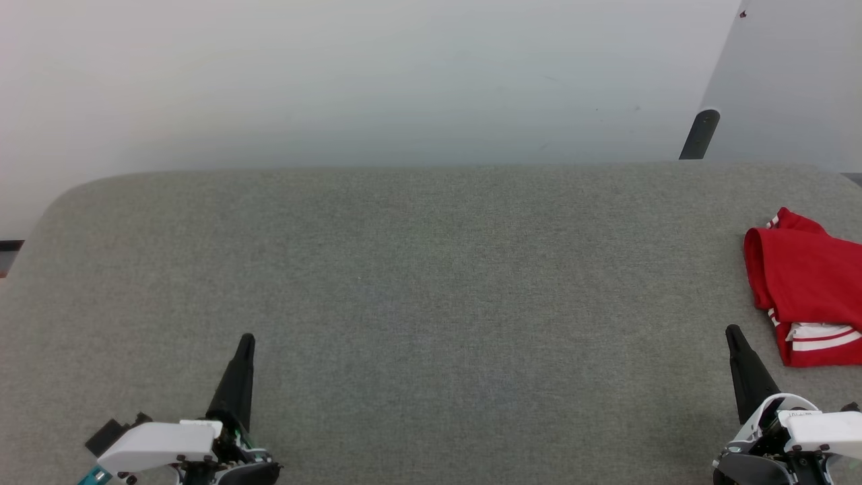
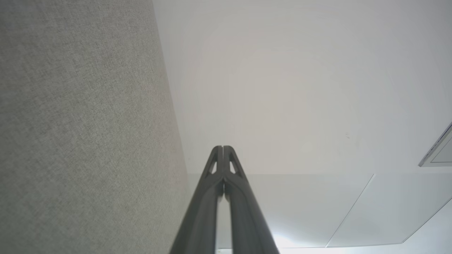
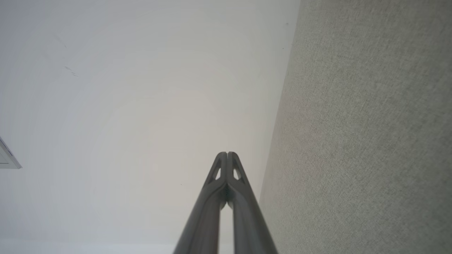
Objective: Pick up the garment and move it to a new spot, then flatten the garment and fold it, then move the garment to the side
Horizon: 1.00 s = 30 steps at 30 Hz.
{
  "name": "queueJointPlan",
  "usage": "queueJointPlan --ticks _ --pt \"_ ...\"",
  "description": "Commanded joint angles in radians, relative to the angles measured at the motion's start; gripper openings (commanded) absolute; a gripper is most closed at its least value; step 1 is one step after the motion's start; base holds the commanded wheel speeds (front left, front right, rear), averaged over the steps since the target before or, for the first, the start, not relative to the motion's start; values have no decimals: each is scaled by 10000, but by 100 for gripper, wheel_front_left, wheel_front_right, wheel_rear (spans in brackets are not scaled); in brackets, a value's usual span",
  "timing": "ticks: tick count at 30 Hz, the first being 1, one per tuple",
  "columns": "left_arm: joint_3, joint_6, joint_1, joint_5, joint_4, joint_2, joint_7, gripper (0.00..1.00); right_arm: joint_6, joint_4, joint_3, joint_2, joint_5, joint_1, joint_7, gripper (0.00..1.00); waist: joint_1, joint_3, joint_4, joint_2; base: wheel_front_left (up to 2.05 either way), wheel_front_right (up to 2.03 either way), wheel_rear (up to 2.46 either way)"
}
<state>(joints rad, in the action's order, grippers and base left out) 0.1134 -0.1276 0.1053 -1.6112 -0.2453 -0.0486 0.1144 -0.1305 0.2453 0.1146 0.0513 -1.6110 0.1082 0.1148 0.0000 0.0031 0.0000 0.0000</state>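
The garment (image 1: 808,283) lies folded at the far right of the grey fabric table (image 1: 431,283), red with a white, red-striped sleeve edge at its near side; part of it runs past the head view's right edge. My right gripper (image 1: 733,331) is shut, empty, just left of and nearer than the garment, apart from it. My left gripper (image 1: 247,339) rests shut and empty at the lower left. In the left wrist view my left gripper (image 2: 222,147) has its fingers pressed together. In the right wrist view my right gripper (image 3: 227,153) is likewise shut.
A white wall rises behind the table's far edge. A dark post (image 1: 700,133) stands behind the table's far right corner beside a pale panel. The table's rounded far left corner (image 1: 60,195) shows.
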Motion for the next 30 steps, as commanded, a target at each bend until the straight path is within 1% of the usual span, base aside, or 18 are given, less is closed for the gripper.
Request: queueJointPlan --ticks 1,30 --pt "24 -56 101 -28 -9 0 34 0 -4 1 5 -30 -33 40 25 0 0 -1 0 0 0 0 0" --pt "21 -57 99 -31 -7 0 32 0 -4 1 2 -30 -35 40 23 0 0 0 0 0 0 0 0"
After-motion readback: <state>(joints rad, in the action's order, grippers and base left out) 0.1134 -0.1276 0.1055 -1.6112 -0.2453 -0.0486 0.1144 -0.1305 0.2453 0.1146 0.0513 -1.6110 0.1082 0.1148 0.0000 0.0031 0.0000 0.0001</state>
